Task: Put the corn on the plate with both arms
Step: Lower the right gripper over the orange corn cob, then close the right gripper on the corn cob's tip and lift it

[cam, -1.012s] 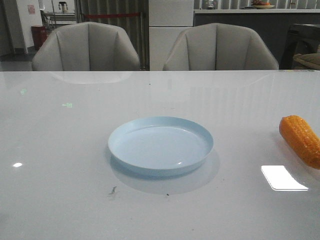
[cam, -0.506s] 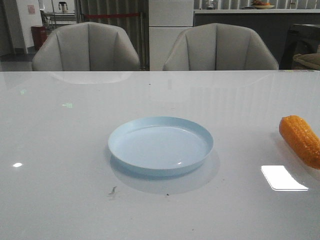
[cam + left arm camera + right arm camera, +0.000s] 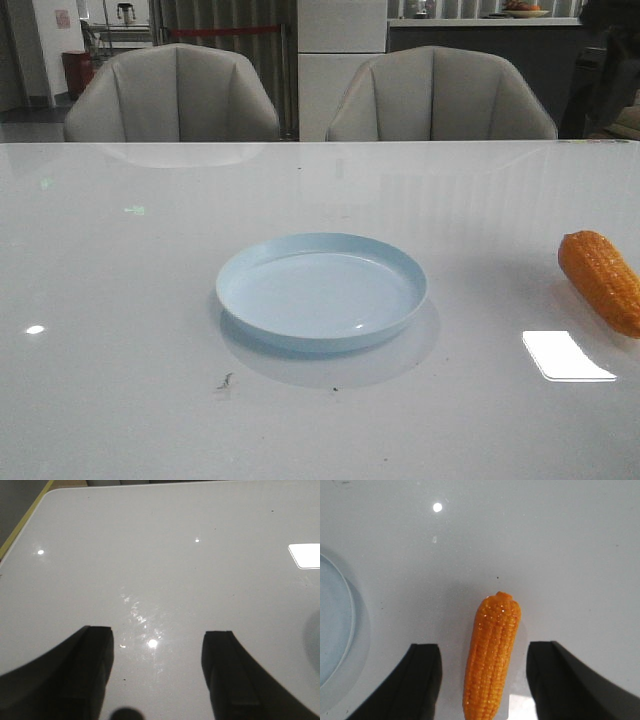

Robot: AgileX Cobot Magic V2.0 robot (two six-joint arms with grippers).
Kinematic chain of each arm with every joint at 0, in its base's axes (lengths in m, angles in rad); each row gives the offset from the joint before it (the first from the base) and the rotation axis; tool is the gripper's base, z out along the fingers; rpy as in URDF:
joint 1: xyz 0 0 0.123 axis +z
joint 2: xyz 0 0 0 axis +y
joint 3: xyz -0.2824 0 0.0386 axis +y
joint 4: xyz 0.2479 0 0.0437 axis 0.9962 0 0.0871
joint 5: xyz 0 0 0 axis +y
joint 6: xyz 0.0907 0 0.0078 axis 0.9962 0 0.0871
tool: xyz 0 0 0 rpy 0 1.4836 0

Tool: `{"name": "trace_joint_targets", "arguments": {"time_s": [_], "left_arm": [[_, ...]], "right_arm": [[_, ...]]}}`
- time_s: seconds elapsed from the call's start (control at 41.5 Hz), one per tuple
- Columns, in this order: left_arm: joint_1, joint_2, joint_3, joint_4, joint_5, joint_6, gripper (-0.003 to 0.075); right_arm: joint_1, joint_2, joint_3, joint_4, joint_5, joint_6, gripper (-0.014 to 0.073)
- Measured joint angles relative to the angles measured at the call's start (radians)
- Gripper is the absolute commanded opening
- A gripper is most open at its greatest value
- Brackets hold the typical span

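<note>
Corn (image 3: 602,280): lying on the desk (image 3: 120,300) at its right edge, well apart from the plate.
Plate (image 3: 322,291): middle of the desk, nothing on it.
Right gripper (image 3: 482,680): jaws spread, well above the corn, not touching.
Left gripper (image 3: 156,675): jaws spread over bare desk near the left edge, holding nothing.

No text, label, brand, number or sign can be read in any view. In the front view a small pinkish notice (image 3: 63,18) hangs on the far wall at the upper left, but it is too small and blurred to make out. The plate (image 3: 321,291) and the corn (image 3: 600,280) carry no markings, and the table (image 3: 150,300) shows only light reflections and a few small dark marks.
</note>
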Motion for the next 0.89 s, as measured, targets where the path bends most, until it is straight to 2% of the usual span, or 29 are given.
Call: {"name": "trace_joint_targets", "arguments": {"time_s": [0.193,0.337,0.53,0.892], "left_arm": [[0.0,0.0,0.0,0.0,0.024,0.0,0.0454],[0.0,0.0,0.0,0.0,0.043,0.0,0.0454],[0.0,0.0,0.0,0.0,0.045,0.002,0.0454],[0.0,0.0,0.0,0.0,0.047,0.002,0.0454]], "right_arm": [[0.0,0.189,-0.126,-0.004,0.065,0.029,0.0486],[0.0,0.27,-0.154,-0.032,0.106,0.045,0.0486],[0.0,0.334,-0.156,-0.092,0.136,0.08,0.0486],[0.0,0.4,-0.163,-0.06,0.118,0.085,0.049]]}}
